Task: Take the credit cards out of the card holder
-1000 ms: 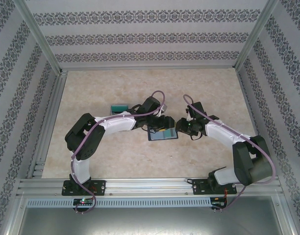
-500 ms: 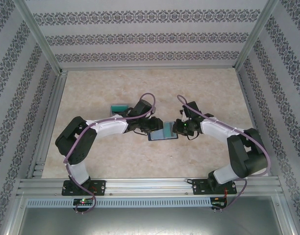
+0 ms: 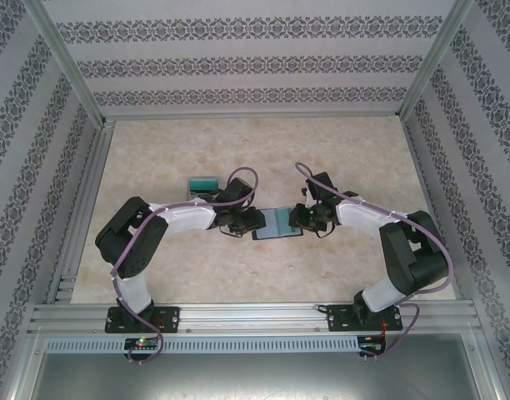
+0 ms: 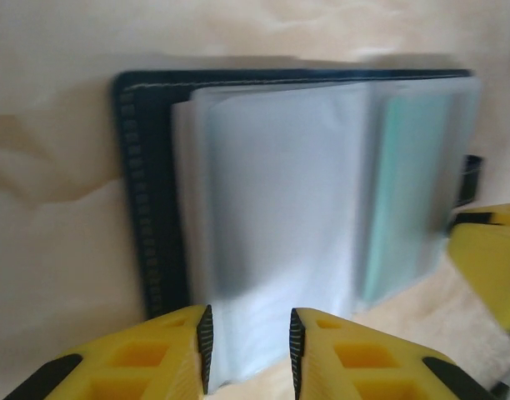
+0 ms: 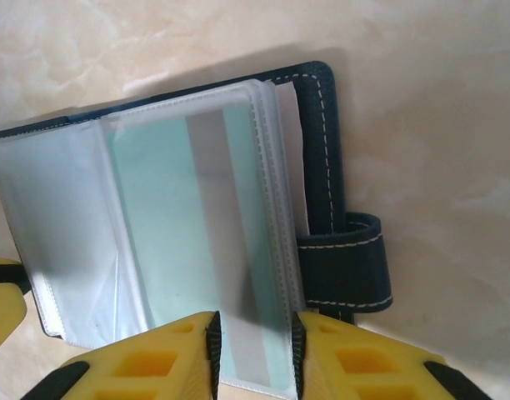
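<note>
From above, the card holder (image 3: 277, 223) lies open on the marbled bench (image 3: 155, 150) in the middle of the frame. The left fingers (image 3: 256, 222) are at its left edge and the right fingers (image 3: 299, 217) at its right edge. A small box with teal inside (image 3: 203, 184) sits up and to the left, near the left arm. In the left wrist view the holder fills the centre, with its dark navy cover showing at the left under frosted clear sleeves. A teal-green credit card (image 4: 409, 192) shows through a sleeve at the right. The yellow left fingers at the bottom edge stand a narrow gap apart. The lower edge of a sleeve lies in that gap, and the pads are not pressed on it. In the right wrist view the stitched navy cover and its side tab (image 5: 347, 271) are at the right, and the teal-green card sits in the centre sleeve. The right fingers at the bottom edge are likewise narrowly parted, with the sleeve's lower edge between them and not clamped.
</note>
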`<state>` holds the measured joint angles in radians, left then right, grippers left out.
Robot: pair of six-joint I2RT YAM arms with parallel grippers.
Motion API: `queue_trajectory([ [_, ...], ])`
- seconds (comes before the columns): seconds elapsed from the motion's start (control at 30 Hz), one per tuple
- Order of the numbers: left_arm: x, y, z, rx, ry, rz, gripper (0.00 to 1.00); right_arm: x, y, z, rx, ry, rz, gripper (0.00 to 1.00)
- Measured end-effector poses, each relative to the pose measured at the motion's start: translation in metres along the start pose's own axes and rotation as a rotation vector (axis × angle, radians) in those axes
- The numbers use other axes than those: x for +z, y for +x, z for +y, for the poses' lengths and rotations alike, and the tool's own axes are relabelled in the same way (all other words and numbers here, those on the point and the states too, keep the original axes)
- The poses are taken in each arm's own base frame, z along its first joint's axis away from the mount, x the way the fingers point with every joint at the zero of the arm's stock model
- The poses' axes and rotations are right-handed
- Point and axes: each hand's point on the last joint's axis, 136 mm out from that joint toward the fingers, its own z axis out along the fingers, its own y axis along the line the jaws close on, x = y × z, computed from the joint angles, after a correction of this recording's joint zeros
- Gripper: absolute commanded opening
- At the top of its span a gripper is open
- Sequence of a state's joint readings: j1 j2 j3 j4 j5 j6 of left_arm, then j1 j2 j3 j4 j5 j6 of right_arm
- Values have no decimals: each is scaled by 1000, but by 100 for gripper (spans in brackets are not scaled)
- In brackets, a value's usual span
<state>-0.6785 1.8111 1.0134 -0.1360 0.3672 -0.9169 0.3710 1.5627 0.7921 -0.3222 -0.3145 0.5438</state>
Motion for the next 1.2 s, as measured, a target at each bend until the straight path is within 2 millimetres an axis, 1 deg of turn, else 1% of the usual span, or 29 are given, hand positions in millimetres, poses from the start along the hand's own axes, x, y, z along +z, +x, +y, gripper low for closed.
queue_trajectory([
  [0.1, 1, 4, 7, -7, -22, 8, 33, 3, 2, -2, 3, 5, 10, 32],
  [0.23, 1, 4, 7, -7, -21, 9, 33, 4, -1, 1, 1, 1, 10, 33],
  [0.33, 1, 4, 7, -7, -20, 9, 33, 4, 0, 5, -4, -14, 18, 35],
  [0.5, 1, 4, 7, -7, -19, 10, 33, 3, 1, 12, -3, -48, 30, 36],
  [0.83, 1, 5, 7, -7, -18, 12, 33, 1, 3, 36, -35, -112, 46, 44],
  [0.93, 1, 5, 7, -7, -18, 12, 33, 1, 4, 39, -38, -126, 52, 47],
  [1.07, 1, 6, 6, -7, -14, 18, 33, 1, 5, 45, -37, -139, 55, 49],
  [1.2, 1, 6, 5, -7, -10, 22, 33, -1, 5, 55, -48, -166, 58, 50],
])
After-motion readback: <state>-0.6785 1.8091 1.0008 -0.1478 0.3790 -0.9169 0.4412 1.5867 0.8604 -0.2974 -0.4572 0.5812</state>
